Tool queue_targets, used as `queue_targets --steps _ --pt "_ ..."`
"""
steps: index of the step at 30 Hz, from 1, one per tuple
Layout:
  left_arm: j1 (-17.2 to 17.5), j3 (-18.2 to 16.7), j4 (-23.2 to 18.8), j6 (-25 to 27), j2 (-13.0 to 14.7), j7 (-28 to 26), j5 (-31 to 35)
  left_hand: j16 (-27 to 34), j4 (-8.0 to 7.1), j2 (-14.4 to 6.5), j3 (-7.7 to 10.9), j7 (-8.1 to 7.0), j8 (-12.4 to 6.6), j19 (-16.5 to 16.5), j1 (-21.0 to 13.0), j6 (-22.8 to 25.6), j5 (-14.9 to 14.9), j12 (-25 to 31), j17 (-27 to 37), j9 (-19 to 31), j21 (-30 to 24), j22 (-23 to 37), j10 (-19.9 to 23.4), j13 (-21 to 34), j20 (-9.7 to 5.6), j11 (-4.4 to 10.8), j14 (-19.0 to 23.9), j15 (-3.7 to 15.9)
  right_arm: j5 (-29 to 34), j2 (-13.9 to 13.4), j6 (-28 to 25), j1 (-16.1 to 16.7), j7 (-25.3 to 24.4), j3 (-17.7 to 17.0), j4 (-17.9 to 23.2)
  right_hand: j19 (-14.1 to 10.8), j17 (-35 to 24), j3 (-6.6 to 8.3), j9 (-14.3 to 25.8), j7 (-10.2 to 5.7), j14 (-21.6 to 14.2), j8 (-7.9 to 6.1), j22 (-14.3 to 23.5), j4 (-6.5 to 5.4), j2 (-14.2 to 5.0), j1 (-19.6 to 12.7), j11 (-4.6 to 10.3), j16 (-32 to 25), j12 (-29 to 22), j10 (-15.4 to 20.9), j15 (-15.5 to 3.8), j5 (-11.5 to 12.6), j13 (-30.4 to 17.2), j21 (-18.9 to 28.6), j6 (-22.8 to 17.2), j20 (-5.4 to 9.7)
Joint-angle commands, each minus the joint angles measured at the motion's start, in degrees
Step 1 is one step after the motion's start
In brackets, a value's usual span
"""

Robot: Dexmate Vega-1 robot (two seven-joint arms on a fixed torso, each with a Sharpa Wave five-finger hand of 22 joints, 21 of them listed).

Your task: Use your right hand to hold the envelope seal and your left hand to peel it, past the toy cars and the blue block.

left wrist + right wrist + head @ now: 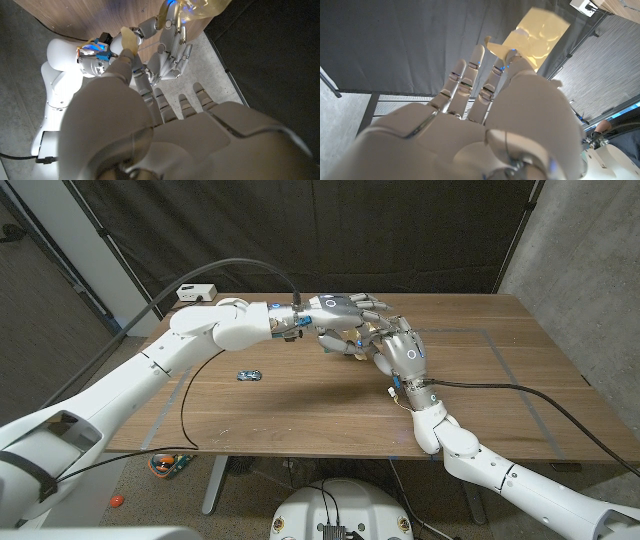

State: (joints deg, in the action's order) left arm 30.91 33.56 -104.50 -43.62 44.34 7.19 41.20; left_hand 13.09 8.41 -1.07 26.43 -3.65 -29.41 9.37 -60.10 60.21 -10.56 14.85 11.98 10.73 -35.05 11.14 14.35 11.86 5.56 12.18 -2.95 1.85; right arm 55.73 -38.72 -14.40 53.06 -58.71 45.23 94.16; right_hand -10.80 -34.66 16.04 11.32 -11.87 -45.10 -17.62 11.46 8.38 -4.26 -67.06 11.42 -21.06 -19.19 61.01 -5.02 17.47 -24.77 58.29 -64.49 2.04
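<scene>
At the far left of the head view, an orange and green object (172,465) is seen on the floor below the brown wooden table (300,405), and a white box with a cable (196,293) is seen at the table's far left edge. A small blue toy car (249,374) is found on the table, left of centre and well apart from both hands. Further right, the left hand (340,313) is raised above the table's far middle, with its fingers (129,47) pinched on a small pale strip at the edge of the tan paper envelope (362,340). The envelope is held in the air between the two hands, above the table. Just right of it, the right hand (403,352) is turned with its back to the camera, and its fingers (512,57) are closed on the envelope's lower edge, as is shown in the right wrist view, where the envelope appears yellow and lit through. A black cable (520,392) runs from the right wrist through the air over the table's right part.
</scene>
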Motion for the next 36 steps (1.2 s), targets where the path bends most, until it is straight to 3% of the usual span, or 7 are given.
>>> queue_targets --steps 1,5,8,16,18,29,36 --pt "2.0 -2.3 1.7 -0.8 -0.5 -5.3 1.8 0.2 -0.1 -0.9 0.51 0.92 -2.97 -0.1 -1.1 4.8 -0.1 0.5 0.0 3.9 -0.6 0.2 0.9 0.3 -0.42 -0.08 0.8 1.73 0.3 0.5 -0.5 -0.4 0.6 0.1 -0.2 0.2 -0.3 0.48 0.2 0.08 -0.4 -0.4 -0.1 0.09 -0.26 0.4 0.06 0.2 0.2 0.6 -8.76 0.2 -0.1 0.5 -0.4 4.03" --pt "3.4 -3.5 0.9 0.2 0.1 -7.3 3.1 0.7 -0.18 -0.9 0.68 1.26 -2.87 -0.8 -1.1 3.9 0.0 0.8 0.1 4.3 -0.9 0.1 2.1 0.5 -0.31 -0.11 2.3 2.11 0.5 0.6 -1.0 -0.6 0.9 0.2 -0.1 0.2 -0.3 0.51 0.2 0.07 -0.5 -0.37 -0.1 0.1 -0.22 0.4 0.08 0.3 0.3 0.6 -8.76 0.2 -0.1 0.6 -0.4 4.02" --pt "4.7 -4.5 0.4 0.9 0.5 -9.7 4.0 0.7 -0.19 -1.1 0.9 2.38 -2.92 -0.9 -1.2 3.4 0.0 0.8 0.1 4.7 -1.0 0.1 2.2 0.6 -0.21 -0.23 2.7 2.37 0.8 0.8 -1.4 -0.7 1.1 0.4 0.0 0.2 -0.4 0.53 0.2 0.07 -0.5 -0.33 -0.1 0.11 -0.22 0.4 0.1 0.3 0.4 0.6 -8.75 0.2 -0.2 0.6 -0.4 3.97" --pt "11.9 -9.6 0.0 6.6 -0.3 -26.1 7.6 1.1 -0.39 -1.4 1.18 2.34 -3.36 -1.5 -1.1 3.5 0.1 0.9 0.2 5.2 -1.3 0.1 2.6 0.8 0.22 -0.45 3.8 2.95 0.6 1.4 -2.7 -0.5 1.6 0.3 0.3 0.3 -0.5 0.62 0.2 0.05 -0.5 -0.17 -0.1 0.11 -0.21 0.4 0.13 0.5 0.7 0.6 -8.75 0.3 -0.3 0.8 -0.1 3.8" --pt "12.5 -9.8 0.2 7.5 -0.3 -27.8 7.3 1.1 -0.38 -1.3 1.19 2.1 -3.51 -1.6 -1.0 3.6 0.1 0.9 0.2 5.3 -1.3 0.1 2.7 0.8 0.28 -0.28 4.2 3.13 0.6 1.5 -2.9 -0.5 1.6 0.4 0.3 0.3 -0.5 0.64 0.2 0.05 -0.5 -0.14 -0.1 0.11 -0.21 0.4 0.14 0.5 0.8 0.6 -8.75 0.3 -0.3 0.9 -0.1 3.82" --pt "16.7 -11.9 4.5 9.2 -1.4 -29.7 -8.8 1.5 -0.5 -0.7 1.28 0.51 -4.05 -2.6 -0.4 3.5 0.3 1.5 0.2 6.0 -1.7 0.0 4.8 1.0 0.67 -0.1 6.0 3.55 -1.5 3.0 -2.4 -0.3 0.0 -0.1 0.0 0.2 -0.6 0.81 0.2 0.02 -0.4 0.1 -0.1 0.0 -0.36 0.6 0.16 1.0 1.4 0.3 -8.73 0.3 -0.5 1.3 0.4 3.19" --pt "17.3 -12.4 8.2 5.2 -2.4 -26.8 -20.7 1.8 -0.98 -0.9 1.39 -0.27 -3.63 -3.0 0.3 1.8 0.4 1.2 0.3 6.1 -1.9 -0.1 4.7 1.2 1.12 -0.47 6.8 2.7 -4.1 3.9 -0.9 -0.1 -1.8 -0.8 -0.9 -0.2 -0.6 1.03 0.2 -0.03 -0.5 0.43 -0.2 -0.04 -0.59 0.6 0.12 1.2 1.9 -0.2 -8.73 0.3 -0.7 1.7 1.1 2.86"
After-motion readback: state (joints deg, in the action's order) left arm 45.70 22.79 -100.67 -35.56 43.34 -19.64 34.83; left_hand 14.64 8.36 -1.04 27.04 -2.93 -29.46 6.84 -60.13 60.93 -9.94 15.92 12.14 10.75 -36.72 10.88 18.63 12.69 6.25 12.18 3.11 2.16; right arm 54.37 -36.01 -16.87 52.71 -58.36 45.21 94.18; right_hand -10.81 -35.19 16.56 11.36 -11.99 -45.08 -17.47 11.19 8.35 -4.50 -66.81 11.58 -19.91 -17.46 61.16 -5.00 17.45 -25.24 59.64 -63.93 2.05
